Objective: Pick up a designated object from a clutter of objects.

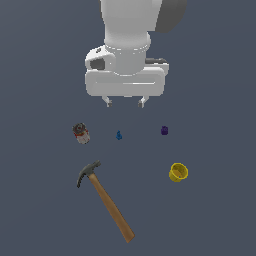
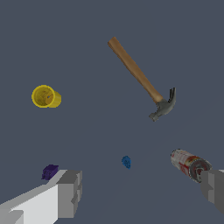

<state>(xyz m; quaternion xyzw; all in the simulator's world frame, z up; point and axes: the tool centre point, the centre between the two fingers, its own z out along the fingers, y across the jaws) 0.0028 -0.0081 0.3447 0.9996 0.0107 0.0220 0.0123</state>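
Note:
The designated object, a small red-and-white tin can, stands upright on the dark floor toward the exterior view's left. My gripper hangs well above the floor, open, with nothing between its fingers. The can lies below it and off to the exterior view's left. In the wrist view one grey finger shows beside the purple block, and the other finger overlaps the can's dark end. The rest of the clutter of objects lies scattered around.
A wooden-handled hammer lies in front of the can. A tiny blue piece sits below the gripper. A small purple block and a yellow cup are at the exterior view's right.

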